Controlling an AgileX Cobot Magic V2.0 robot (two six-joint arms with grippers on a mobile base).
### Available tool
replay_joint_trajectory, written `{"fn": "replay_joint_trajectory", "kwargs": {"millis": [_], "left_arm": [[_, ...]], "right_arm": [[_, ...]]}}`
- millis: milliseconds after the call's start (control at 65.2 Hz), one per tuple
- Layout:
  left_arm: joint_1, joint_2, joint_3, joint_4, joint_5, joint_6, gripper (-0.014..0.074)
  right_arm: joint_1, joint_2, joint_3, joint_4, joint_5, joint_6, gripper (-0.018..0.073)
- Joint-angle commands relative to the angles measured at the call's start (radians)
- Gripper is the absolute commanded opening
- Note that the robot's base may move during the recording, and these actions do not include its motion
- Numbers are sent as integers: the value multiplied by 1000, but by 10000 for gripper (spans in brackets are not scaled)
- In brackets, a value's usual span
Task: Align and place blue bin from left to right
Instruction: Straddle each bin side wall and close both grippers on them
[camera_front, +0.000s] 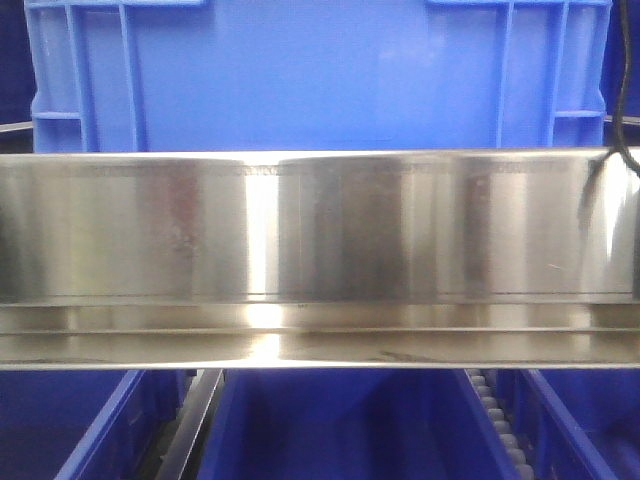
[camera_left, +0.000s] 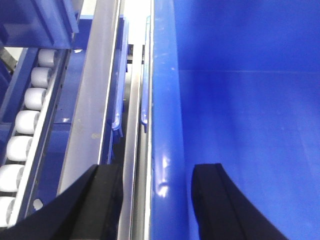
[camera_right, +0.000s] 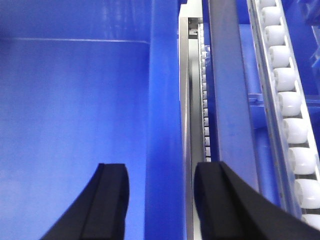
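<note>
Farthest left ran the left rollers (camera_left: 27, 125), then a steel rail (camera_left: 95, 100). The left fingers (camera_left: 102, 202) stood wide, astride the left wall of the bin (camera_front: 320, 80): one outside above the rail, one inside, neither visibly pressing the wall. Seen from the front, the bin sat centred behind a steel beam (camera_front: 320, 250) and filled nearly the whole width. The right fingers (camera_right: 112, 200) were likewise wide, astride the bin's right wall, with a gap showing on each side of it. Beyond them, farthest right, ran the right rollers (camera_right: 292, 130).
</note>
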Motion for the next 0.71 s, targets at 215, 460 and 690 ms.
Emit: {"fn": "replay_joint_trajectory", "kwargs": {"millis": [215,460,690], "left_arm": [[-6,4,-8,-33,-1,-7,253],[-6,8,-8,-37,0,-7,253],[-6,19,-8,-37,5,-7,253]], "right_arm": [[-1,7,-5,-15,-17,2,216],[-1,7,-5,-15,-21,2,216],[-1,7,-5,-15,-21,2,216]]}}
